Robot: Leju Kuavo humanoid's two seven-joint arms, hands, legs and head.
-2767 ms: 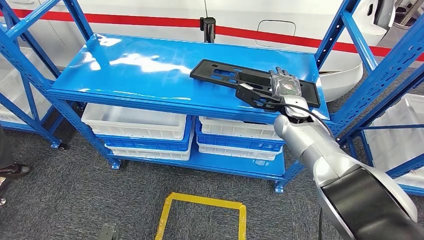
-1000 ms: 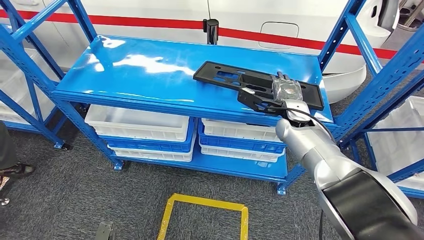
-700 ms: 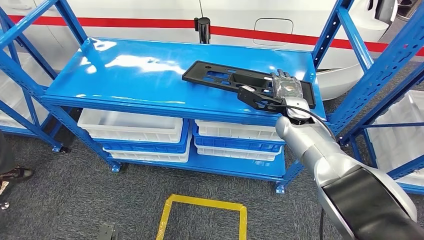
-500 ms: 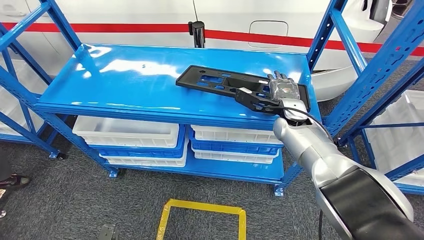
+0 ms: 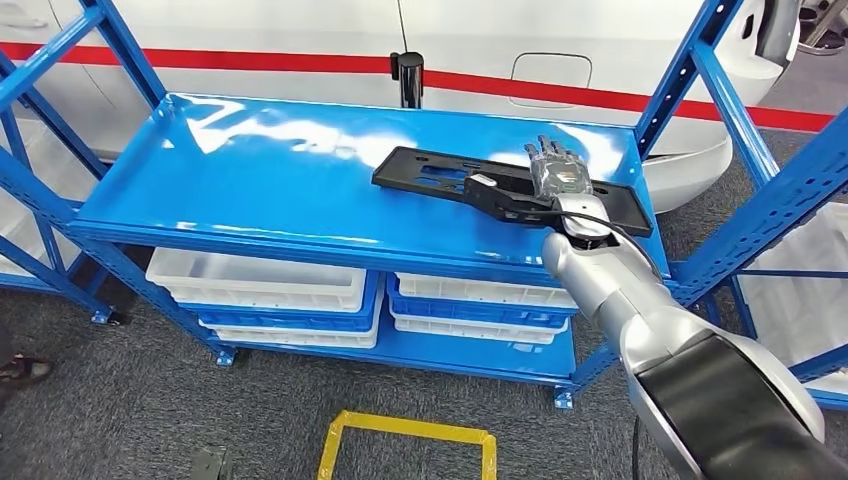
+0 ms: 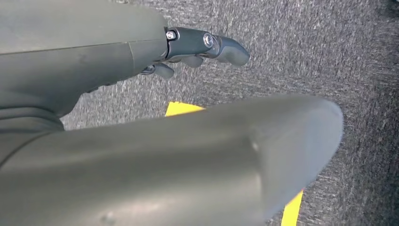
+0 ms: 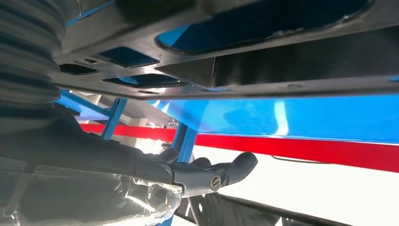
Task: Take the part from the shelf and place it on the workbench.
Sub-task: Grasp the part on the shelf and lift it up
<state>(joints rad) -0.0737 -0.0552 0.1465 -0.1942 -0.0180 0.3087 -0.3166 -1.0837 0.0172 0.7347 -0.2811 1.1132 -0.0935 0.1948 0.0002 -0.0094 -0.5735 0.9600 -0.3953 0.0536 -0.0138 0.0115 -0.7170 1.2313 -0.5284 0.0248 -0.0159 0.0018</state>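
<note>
The big blue shelf [image 5: 250,180] stands in front of the robot, with a white car and a red belt [image 5: 300,60] behind it. White bins [image 5: 260,285] sit on the lower level. On the grey floor there is a yellow square [image 5: 400,445].

The part [image 5: 440,175] is a long, flat, black plate with holes in it. It lies on the top of the shelf, toward the right end, near the front edge. It looks flat on the shelf, though the right wrist view shows blue through its holes from very close, so I cannot tell if one end is a little bit up.

The right hand [image 5: 555,180] is at the right end of the part. Its fingers lie stretched out over the top of the part, and its thumb reaches along the front side. It is open and is not closing on the part yet.

The left hand [image 6: 197,47] hangs down over the floor. Its fingers are curled in and it holds nothing.

I think the step is grabbing the part. The workbench comes later. Next, the hand needs a firm squeeze, then a slow lift straight up so the long part does not tip or slide off.
</note>
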